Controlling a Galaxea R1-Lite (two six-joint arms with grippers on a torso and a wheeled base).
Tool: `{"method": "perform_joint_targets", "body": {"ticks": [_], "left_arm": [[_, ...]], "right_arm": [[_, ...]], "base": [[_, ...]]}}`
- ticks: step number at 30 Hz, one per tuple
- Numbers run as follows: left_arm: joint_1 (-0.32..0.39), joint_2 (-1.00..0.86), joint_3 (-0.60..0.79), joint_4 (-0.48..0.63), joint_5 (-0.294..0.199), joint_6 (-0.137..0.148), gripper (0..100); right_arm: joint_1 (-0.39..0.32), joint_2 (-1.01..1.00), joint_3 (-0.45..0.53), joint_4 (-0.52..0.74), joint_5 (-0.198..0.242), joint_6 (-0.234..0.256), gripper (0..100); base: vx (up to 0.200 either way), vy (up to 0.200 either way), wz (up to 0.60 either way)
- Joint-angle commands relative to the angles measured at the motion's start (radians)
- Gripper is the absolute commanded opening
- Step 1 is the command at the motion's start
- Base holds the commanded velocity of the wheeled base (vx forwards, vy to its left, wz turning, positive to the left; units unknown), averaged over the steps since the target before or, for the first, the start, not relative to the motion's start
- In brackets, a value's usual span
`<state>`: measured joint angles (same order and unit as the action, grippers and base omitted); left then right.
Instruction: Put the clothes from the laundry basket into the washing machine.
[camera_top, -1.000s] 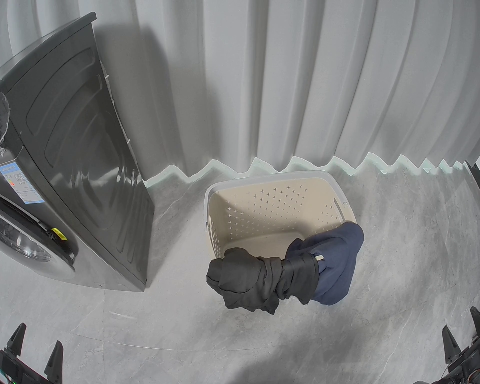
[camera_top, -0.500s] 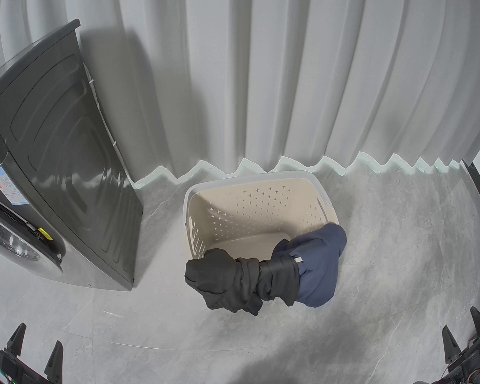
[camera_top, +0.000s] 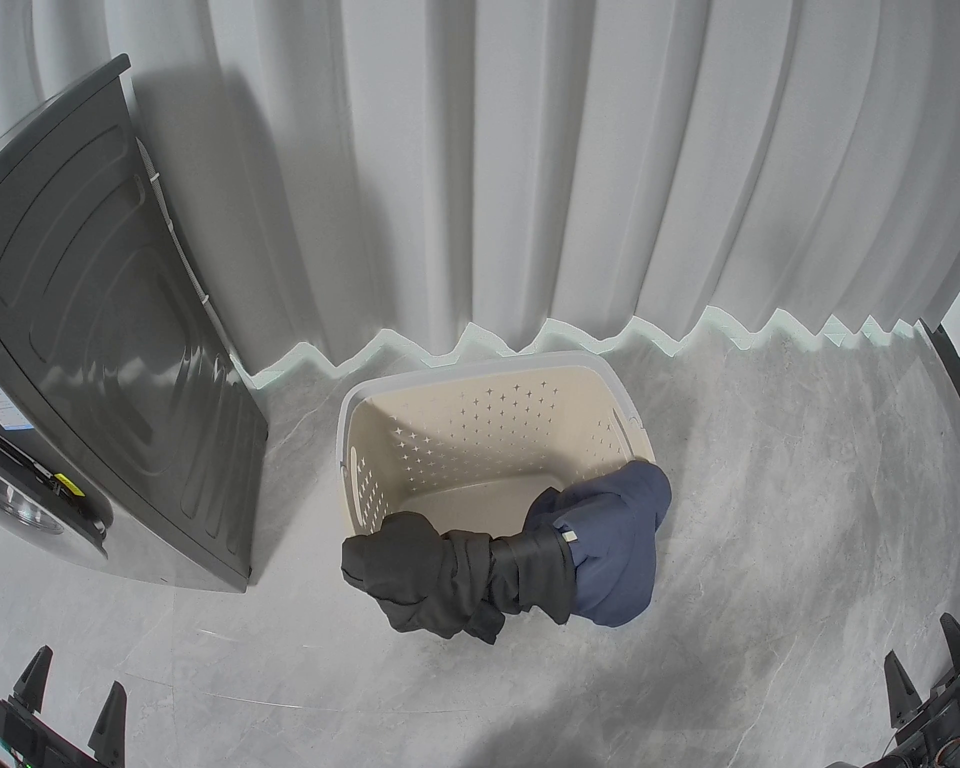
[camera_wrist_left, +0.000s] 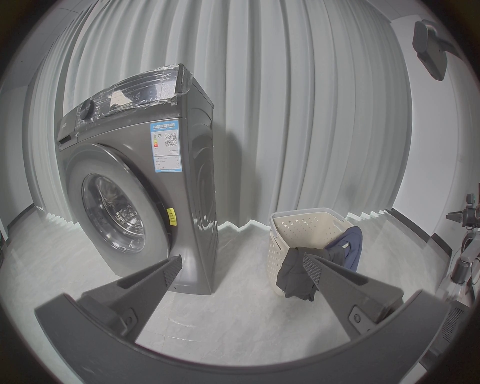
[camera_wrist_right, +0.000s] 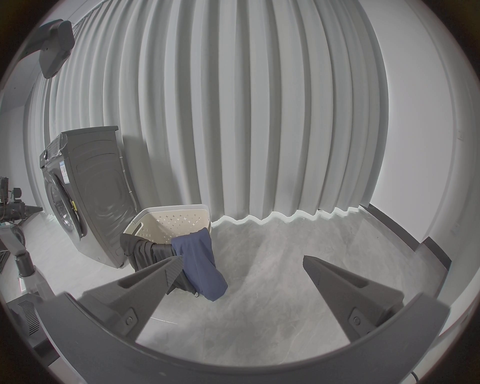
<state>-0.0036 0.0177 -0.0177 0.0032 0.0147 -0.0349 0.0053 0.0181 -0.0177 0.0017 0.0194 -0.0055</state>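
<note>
Laundry basket (camera_top: 500, 425) stands on the floor (camera_top: 790, 500) close to the curtain (camera_top: 550, 170). The washing machine (camera_top: 110, 380) is off to its left, with a strip of bare floor between them and open floor to the right. Dark grey garment (camera_top: 435, 580) and navy garment (camera_top: 615, 550) hang over the basket's near rim, touching. Left tool (camera_top: 75, 685) and right tool (camera_top: 920, 650) sit low, well short of the basket, fingers apart, holding nothing.

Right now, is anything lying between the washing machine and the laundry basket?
No. The stretch between the washing machine and the laundry basket is bare grey floor; the head view and the left wrist view both show it.
</note>
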Motion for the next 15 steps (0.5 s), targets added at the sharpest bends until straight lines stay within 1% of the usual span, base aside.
{"method": "perform_joint_targets", "body": {"ticks": [1, 8, 14, 15], "left_arm": [[0.001, -0.015, 0.016, 0.0, 0.001, 0.0, 100], [0.001, -0.015, 0.016, 0.001, 0.001, -0.002, 100], [-0.001, -0.015, 0.016, 0.001, 0.001, -0.002, 100], [0.001, -0.015, 0.015, 0.001, 0.001, -0.002, 100]], "right_arm": [[0.001, -0.013, 0.016, 0.0, 0.001, -0.001, 100], [0.001, -0.013, 0.016, 0.0, 0.001, -0.001, 100], [0.002, -0.013, 0.016, 0.0, 0.001, -0.001, 100], [0.001, -0.013, 0.016, 0.001, 0.001, -0.001, 100]], "base": [[0.2, 0.0, 0.0], [0.2, 0.0, 0.0], [0.0, 0.0, 0.0], [0.2, 0.0, 0.0]]}}
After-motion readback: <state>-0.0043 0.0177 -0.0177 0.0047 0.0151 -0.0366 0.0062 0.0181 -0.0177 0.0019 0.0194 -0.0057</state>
